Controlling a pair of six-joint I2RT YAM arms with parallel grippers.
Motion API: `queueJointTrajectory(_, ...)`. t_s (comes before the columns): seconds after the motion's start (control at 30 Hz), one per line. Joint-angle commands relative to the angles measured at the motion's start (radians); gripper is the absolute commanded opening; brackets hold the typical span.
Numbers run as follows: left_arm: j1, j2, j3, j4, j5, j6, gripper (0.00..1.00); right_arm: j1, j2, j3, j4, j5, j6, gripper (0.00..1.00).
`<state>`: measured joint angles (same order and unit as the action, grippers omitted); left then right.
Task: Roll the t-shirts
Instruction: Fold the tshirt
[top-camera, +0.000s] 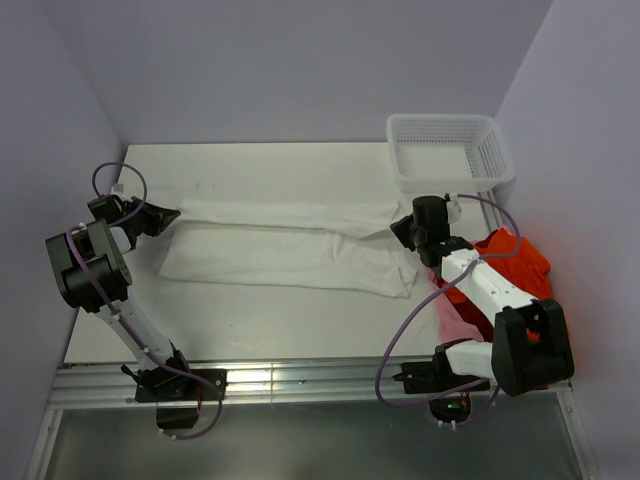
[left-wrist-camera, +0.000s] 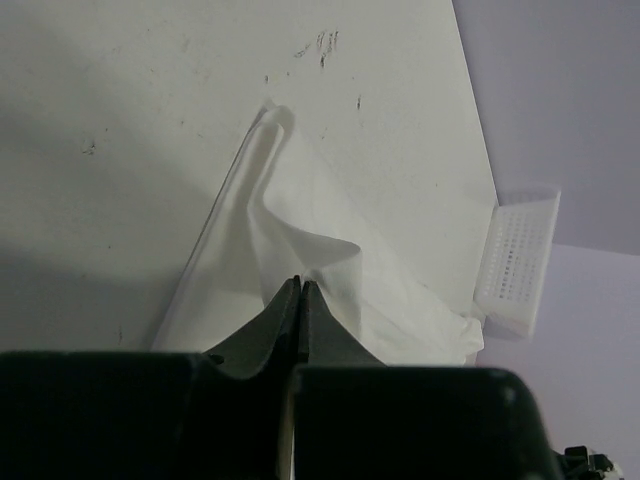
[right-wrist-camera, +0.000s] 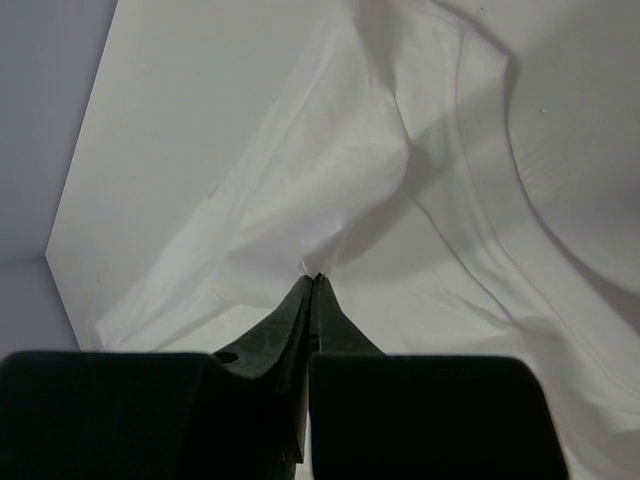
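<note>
Top external gives us the whole layout: a white t-shirt (top-camera: 280, 262) lies stretched over the tabletop (top-camera: 250, 320) as a long, narrow band, its long axis running left to right between the two arms. The left pincer (top-camera: 172, 214) sits at the far left end of the cloth and the right pincer (top-camera: 400, 232) at its right end, so each arm is at its own end and the body of the shirt lies inward from both. In the left wrist view the left pincer (left-wrist-camera: 300, 283) has its fingers together, clamped on a fold of the white t-shirt (left-wrist-camera: 330, 230) that tents up to the tips. In the right wrist view the right pincer (right-wrist-camera: 313, 277) is likewise pressed together on a raised pinch of the white t-shirt (right-wrist-camera: 330, 180). We judge that the cloth is being drawn taut and tidied lengthwise, and that any roll must travel across this left-right axis, between the back and the front. A heap of orange-red t-shirts (top-camera: 515, 258) waits on the right, just beside the right arm and well apart from the left. The white mesh basket (top-camera: 440, 120) stands at the far right corner; we make out no shirt in it.
</note>
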<state>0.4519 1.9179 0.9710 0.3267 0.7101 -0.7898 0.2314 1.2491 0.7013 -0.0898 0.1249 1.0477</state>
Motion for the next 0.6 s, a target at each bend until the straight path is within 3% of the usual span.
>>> queueJointTrajectory(0.0, 0.008, 0.003, 0.038, 0.012, 0.009, 0.015, 0.06, 0.005, -0.023, 0.023, -0.031, 0.039, -0.026, 0.00)
queueJointTrajectory(0.37, 0.005, 0.015, 0.046, -0.078, -0.004, 0.053, 0.10, 0.008, 0.088, -0.111, 0.056, -0.021, -0.002, 0.00)
queueJointTrajectory(0.43, 0.007, 0.003, 0.038, -0.075, -0.003, 0.054, 0.15, 0.006, 0.107, -0.088, 0.023, -0.018, -0.017, 0.15)
queueJointTrajectory(0.47, 0.007, -0.005, 0.032, -0.089, -0.026, 0.054, 0.23, 0.006, 0.113, -0.076, -0.005, 0.017, -0.017, 0.29)
queueJointTrajectory(0.5, 0.005, -0.023, 0.028, -0.098, -0.040, 0.057, 0.33, 0.008, 0.113, -0.065, -0.027, 0.034, -0.014, 0.46)
queueJointTrajectory(0.53, 0.007, -0.034, 0.023, -0.098, -0.052, 0.064, 0.50, 0.008, 0.110, -0.056, -0.028, 0.036, -0.027, 0.49)
queueJointTrajectory(0.57, 0.007, -0.042, 0.024, -0.112, -0.061, 0.072, 0.60, 0.009, 0.096, -0.049, -0.037, 0.056, -0.034, 0.52)
